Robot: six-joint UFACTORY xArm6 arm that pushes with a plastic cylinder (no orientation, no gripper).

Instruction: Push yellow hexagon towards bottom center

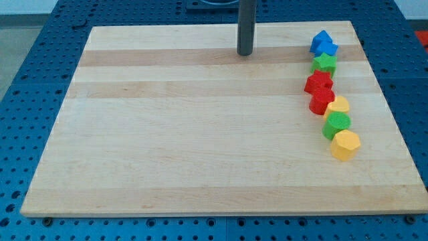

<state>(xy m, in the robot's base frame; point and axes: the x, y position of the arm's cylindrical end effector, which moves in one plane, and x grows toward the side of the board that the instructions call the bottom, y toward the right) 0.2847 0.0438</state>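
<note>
Nearest the camera: bare front edge of the wooden counter [200, 194], no blocks on it. Yellow hexagon [346, 144] sits at the view's right, lowest in a column of blocks, touching a green block [336, 124] just above it. Above that: a second yellow block [338, 106], two red blocks [322, 101] [318, 82], a green block [325, 63], and blue blocks [323, 43] at the view's top.

Tool: a plain dark rod with no jaws, holding nothing. My tip [245, 53] rests near the top centre of the counter, well apart from every block, up and to the left of the hexagon.

Handling, as judgement: hexagon looks small, rigid and light, likely plastic; should slide readily on smooth wood, may spin if struck off-centre. No grasp possible; contact only. Best contact point is its upper-right face, so the push runs down and to the left toward bottom centre. Risk: catching the green neighbour on approach, since the two touch.
</note>
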